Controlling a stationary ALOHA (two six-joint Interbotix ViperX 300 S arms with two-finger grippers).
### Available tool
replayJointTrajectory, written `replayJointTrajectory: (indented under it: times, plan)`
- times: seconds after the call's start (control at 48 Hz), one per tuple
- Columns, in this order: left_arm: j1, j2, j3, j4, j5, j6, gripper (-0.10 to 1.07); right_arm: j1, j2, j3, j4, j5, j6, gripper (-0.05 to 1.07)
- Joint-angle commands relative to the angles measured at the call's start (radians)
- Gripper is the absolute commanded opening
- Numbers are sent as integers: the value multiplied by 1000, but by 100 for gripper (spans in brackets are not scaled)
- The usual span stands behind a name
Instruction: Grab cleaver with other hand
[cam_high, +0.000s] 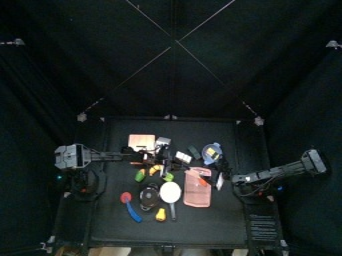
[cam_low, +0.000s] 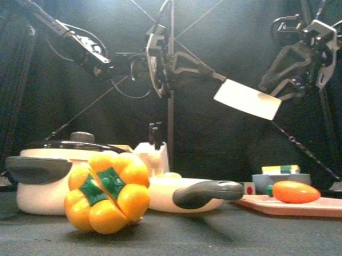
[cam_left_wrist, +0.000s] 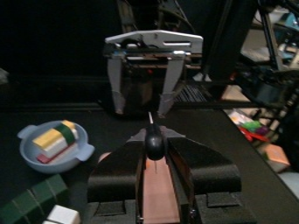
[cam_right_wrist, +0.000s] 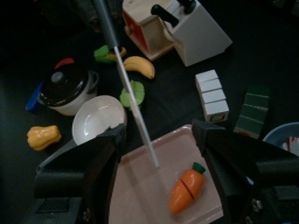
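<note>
Held in mid-air above the surface (cam_low: 201, 238), the cleaver (cam_low: 249, 98) hangs between the two arms: the left gripper (cam_left_wrist: 152, 150) is clamped on its rounded black handle, while the right gripper (cam_right_wrist: 155, 140) stands spread almost to its widest and holds nothing. The move ahead turns on this alignment. The cleaver's long axis runs from the left gripper straight toward the right one, handle at the near end and blade leading. In the left wrist view the blade shows edge-on as a thin pale line aimed at the gap between the right gripper's grey jaws. In the right wrist view the same pale line runs down between that gripper's own jaws, so the blade appears to lie in or just short of the opening; whether it touches either jaw cannot be told. The right arm is plainly the one placed to receive, and judged from this it would close on the flat faces of the blade or on the spine. The blade is a smooth, flat, pale rectangle, thin and probably slippery; the handle is dark and matte. Far below lie a plastic-looking orange carrot (cam_right_wrist: 187, 191) on a pinkish cutting board (cam_right_wrist: 135, 188) and a glossy, lobed yellow pepper (cam_low: 107, 192).
</note>
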Motion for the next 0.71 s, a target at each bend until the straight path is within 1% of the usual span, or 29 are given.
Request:
replayJointTrajectory:
  times: [0.0, 0.042, 0.125, 0.188, 0.25, 0.312, 0.458, 0.542, 0.688]
  plan:
    - [2, -31, 37, -146, -44, 137, 56, 5, -23, -12, -12, 9, -3, 94]
    - [2, -41, 63, -210, -57, 204, 56, 5, -34, -8, -17, 17, -2, 94]
    - [-3, -57, 95, -299, -75, 291, 56, 5, -55, 2, -28, 32, 0, 94]
    - [-15, -66, 118, -347, -97, 342, 56, 11, -69, 9, -37, 34, 0, 94]
    - [-23, -74, 141, -382, -143, 382, 56, 18, -77, 17, -54, 35, 0, 94]
    - [-28, -74, 160, -399, -201, 399, 56, 26, -83, 25, -69, 41, 0, 94]
    - [-29, -57, 198, -405, -318, 399, 56, 34, -104, 51, -97, 94, 14, 94]
    - [-35, -44, 207, -403, -341, 400, 56, 37, -114, 51, -115, 106, 15, 93]
    - [-41, -34, 206, -403, -351, 402, 56, 49, -120, 31, -161, 110, 15, 93]
